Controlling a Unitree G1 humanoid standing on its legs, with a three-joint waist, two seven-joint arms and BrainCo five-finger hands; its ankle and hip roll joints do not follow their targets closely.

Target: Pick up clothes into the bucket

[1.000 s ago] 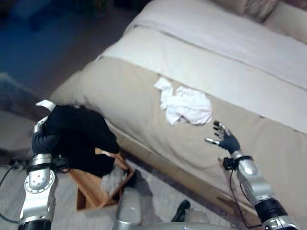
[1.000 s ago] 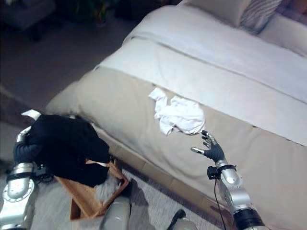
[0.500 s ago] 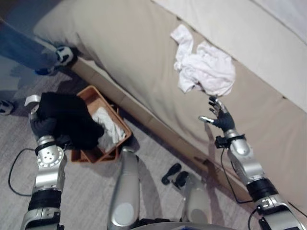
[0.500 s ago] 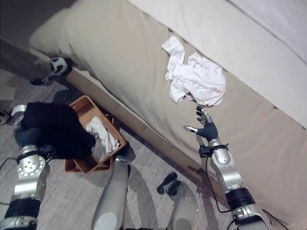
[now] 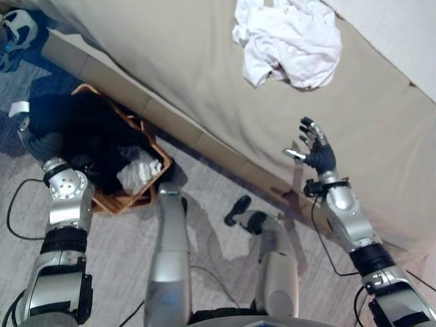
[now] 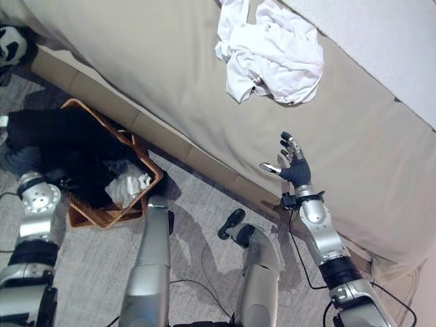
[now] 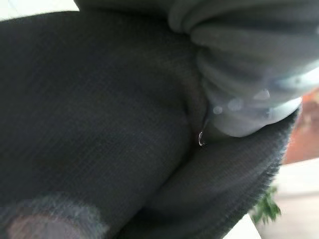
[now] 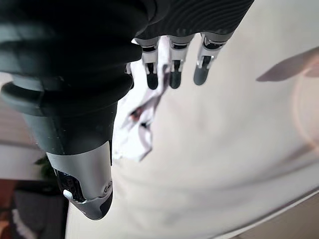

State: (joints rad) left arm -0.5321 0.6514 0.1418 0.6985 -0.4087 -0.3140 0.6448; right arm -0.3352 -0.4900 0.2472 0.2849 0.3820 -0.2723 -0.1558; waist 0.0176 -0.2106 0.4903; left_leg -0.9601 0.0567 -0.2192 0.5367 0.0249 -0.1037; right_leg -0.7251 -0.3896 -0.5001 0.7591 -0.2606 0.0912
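A white garment [image 5: 289, 37] is lying on the beige bed [image 5: 170, 61]; right hand [image 5: 315, 153] fingers are hovering spread, empty. A black garment [image 5: 82, 133] is draping over the basket [image 6: 146, 184] on the grey carpet [image 5: 211, 197], hiding the left hand's fingers.

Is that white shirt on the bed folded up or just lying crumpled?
Crumpled. The white shirt lies in a loose, wrinkled heap on the bed, edges bunched and uneven.

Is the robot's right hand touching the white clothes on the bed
No, the right hand hovers open above bare beige bed cover, clear of the white clothes lying farther up the bed.

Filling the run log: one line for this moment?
left hand: under black garment over basket | right hand: open above bed | white garment: on bed
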